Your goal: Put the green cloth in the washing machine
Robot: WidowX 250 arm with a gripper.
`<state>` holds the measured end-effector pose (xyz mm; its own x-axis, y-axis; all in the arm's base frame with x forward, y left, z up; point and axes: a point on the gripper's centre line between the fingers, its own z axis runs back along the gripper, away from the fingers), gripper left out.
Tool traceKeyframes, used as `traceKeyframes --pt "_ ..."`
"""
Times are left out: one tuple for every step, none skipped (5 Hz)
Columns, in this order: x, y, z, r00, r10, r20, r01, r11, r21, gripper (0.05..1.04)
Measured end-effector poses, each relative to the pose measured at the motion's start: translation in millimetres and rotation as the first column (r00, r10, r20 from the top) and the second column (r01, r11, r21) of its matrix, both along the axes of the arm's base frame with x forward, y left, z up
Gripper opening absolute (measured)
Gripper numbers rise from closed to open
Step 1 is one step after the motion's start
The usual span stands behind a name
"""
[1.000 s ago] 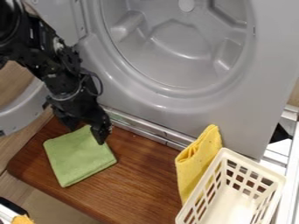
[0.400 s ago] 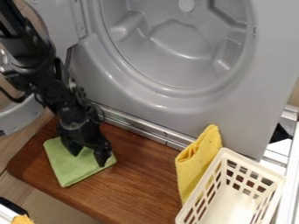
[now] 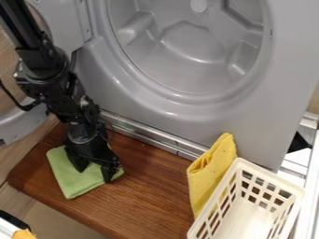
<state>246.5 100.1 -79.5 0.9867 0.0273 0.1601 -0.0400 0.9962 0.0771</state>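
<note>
Both fingers (image 3: 111, 169) of my gripper (image 3: 94, 174) stood apart, pointed down at the green cloth (image 3: 67, 178), presumably to pinch it up for the washing machine (image 3: 193, 70).

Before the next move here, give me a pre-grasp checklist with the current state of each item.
1. Gripper over the green cloth: ok, at its right part in the view.
2. Fingers apart, ready to close: ok, with green fabric showing between them.
3. Fingertips pressed onto the fabric: ok.
4. Cloth gripped: not ok, it lies flat on the wooden board.
5. Washing machine door open: ok, swung to the left.
6. Yellow cloth and basket away from the gripper: ok, both off to the right.
</note>
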Motion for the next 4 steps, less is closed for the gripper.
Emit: traceKeyframes --pt "3 -4 0.4 1.0 -0.02 0.0 0.02 1.0 0.016 0.722" --pt "4 -11 0.9 1.0 -0.027 0.005 0.027 1.0 -0.004 0.462" --pt "0 -19 1.1 0.999 -0.04 -0.001 0.04 0.999 -0.021 0.24" --pt "-9 -27 6.8 0.998 -0.061 -0.019 0.06 0.998 -0.034 0.125"
